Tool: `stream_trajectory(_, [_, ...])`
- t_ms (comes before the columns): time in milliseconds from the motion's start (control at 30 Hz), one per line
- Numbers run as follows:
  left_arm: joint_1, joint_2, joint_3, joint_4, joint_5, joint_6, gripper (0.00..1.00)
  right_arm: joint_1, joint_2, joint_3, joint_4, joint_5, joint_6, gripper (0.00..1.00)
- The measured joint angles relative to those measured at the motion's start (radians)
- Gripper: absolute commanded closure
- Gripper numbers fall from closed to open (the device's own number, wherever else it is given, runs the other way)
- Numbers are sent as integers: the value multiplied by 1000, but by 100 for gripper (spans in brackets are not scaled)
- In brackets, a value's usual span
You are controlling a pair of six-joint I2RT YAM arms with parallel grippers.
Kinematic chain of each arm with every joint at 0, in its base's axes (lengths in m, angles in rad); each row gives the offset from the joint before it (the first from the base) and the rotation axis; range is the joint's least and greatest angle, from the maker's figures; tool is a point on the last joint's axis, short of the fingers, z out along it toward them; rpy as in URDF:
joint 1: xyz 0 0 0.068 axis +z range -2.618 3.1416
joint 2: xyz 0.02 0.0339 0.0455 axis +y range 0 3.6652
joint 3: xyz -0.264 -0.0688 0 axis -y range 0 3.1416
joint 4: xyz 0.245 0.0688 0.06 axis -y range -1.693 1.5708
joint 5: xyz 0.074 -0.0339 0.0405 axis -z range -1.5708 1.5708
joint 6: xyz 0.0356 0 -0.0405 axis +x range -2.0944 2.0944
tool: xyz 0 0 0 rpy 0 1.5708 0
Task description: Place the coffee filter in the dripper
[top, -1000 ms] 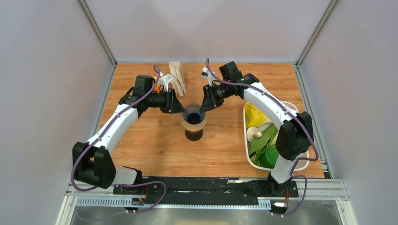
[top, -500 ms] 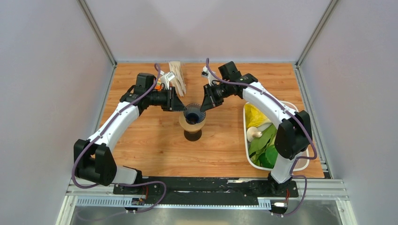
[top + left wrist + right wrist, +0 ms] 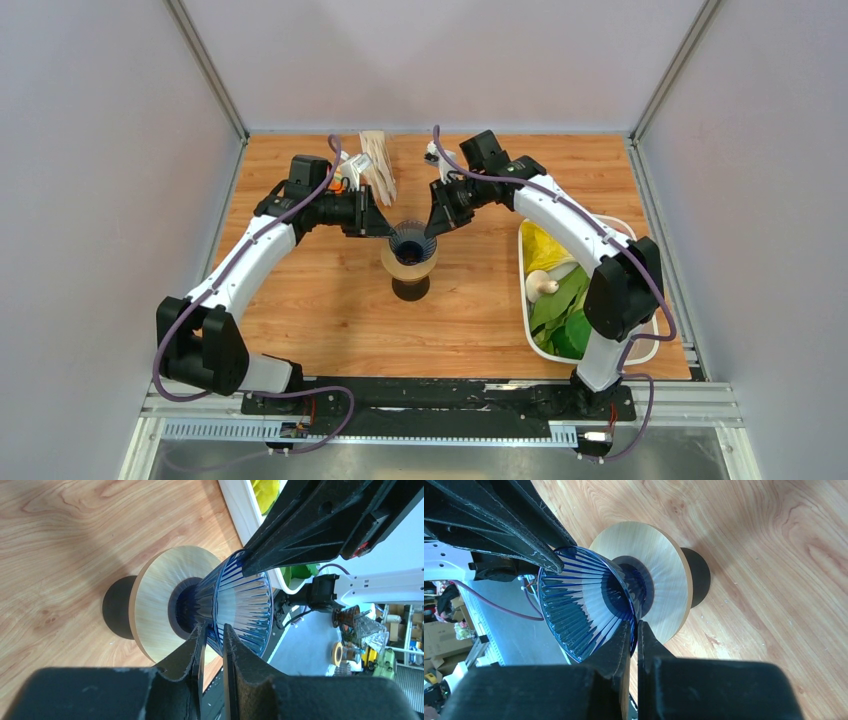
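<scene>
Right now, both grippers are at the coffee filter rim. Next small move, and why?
Probably close the left gripper fully on the coffee filter. Its fingers straddle the rim with a gap showing, while the right gripper already pinches the opposite side. The coffee filter is in the dripper; a bundle of pale strands lies at the back of the table.

Bright, even light from overhead, soft faint shadows on the wooden table (image 3: 330, 320); overhead view sharp, no glare; wrist views crisp, pale sheen on the coffee filter ribs; far clutter beyond the table blurred, washed out
</scene>
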Motion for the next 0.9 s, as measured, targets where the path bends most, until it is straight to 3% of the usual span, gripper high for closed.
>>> stream_trajectory(900, [5, 13, 13, -44, -21, 43, 100, 35, 11, 41, -27, 79, -15, 100])
